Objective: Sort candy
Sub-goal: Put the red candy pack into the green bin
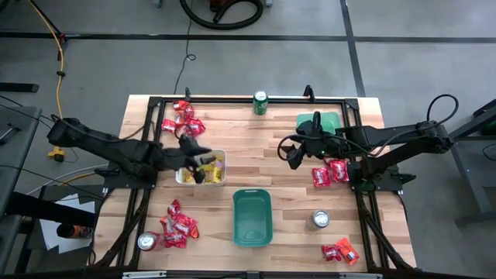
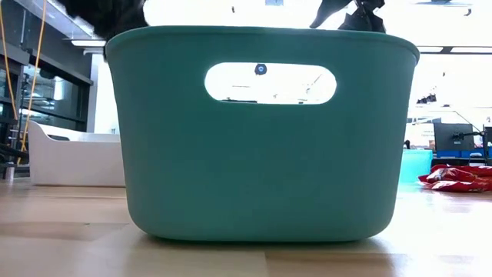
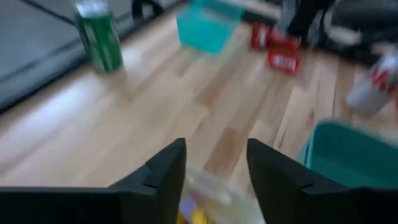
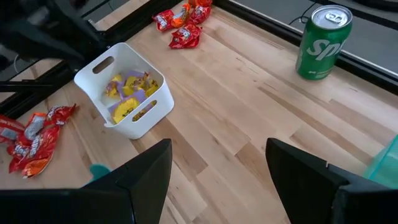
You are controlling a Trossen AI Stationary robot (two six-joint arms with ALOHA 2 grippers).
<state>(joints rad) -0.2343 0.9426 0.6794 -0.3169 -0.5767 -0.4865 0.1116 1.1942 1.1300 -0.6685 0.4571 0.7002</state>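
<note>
Yellow candy packets (image 4: 130, 99) lie jumbled in the white tray (image 1: 180, 177) near the middle-left of the wooden surface (image 1: 248, 139); their long axes point every way. Red packets lie in four loose heaps: one (image 1: 183, 118) at the far left corner, one (image 1: 177, 226) at the near left, one (image 1: 330, 172) under the right arm, and a small one (image 1: 341, 252) at the near right. Their printing is too small to read.

Above the white tray hangs the left pincer (image 1: 200, 167), its fingers (image 3: 166, 177) parted with nothing between them, yellow wrappers just below. The right pincer (image 1: 293, 153) hovers over bare wood near the red heap on the right, fingers spread wide and empty.

A green can (image 4: 323, 42) stands upright at the far edge, showing the letters "Sp". A silver can (image 1: 319, 219) stands near the right, another (image 1: 146, 241) at the near left corner. An empty teal bin (image 1: 253, 218) sits near the front centre, and a second teal bin (image 1: 324, 120) behind the right arm.
</note>
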